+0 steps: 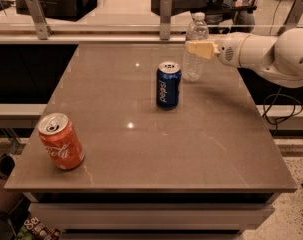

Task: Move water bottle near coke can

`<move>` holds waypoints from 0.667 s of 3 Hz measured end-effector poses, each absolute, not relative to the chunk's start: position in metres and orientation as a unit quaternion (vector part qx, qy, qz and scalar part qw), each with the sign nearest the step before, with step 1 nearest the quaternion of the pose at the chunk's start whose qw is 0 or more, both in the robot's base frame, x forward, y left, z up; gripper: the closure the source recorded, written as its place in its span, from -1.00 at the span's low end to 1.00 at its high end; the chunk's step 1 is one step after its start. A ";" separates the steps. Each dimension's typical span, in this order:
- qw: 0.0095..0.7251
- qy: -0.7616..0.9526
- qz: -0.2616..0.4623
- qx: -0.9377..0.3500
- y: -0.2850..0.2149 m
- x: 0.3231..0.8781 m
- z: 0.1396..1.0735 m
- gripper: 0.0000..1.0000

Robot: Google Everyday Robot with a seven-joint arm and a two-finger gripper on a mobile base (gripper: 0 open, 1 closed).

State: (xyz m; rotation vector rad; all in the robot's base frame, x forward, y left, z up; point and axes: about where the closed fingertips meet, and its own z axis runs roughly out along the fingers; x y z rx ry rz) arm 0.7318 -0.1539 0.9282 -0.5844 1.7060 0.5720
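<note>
The water bottle (pixel 194 59), clear with a white cap, stands upright at the table's far right, just behind and to the right of a blue Pepsi can. My gripper (pixel 200 49) reaches in from the right on a white arm and sits against the bottle at mid height. Its cream tip overlaps the bottle's front. The coke can (pixel 61 141), red-orange with white script, stands upright near the table's front left corner, far from the bottle and the gripper.
The blue Pepsi can (pixel 168 85) stands between the bottle and the table's middle. The brown table (pixel 151 154) has its front edge close to the coke can. A rail with metal posts (pixel 165 14) runs behind the far edge.
</note>
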 end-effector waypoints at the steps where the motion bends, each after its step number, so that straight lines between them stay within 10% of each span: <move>1: 0.586 0.730 0.244 -0.253 -0.157 0.735 0.941 1.00; 2: 0.592 0.727 0.235 -0.259 -0.164 0.737 0.966 1.00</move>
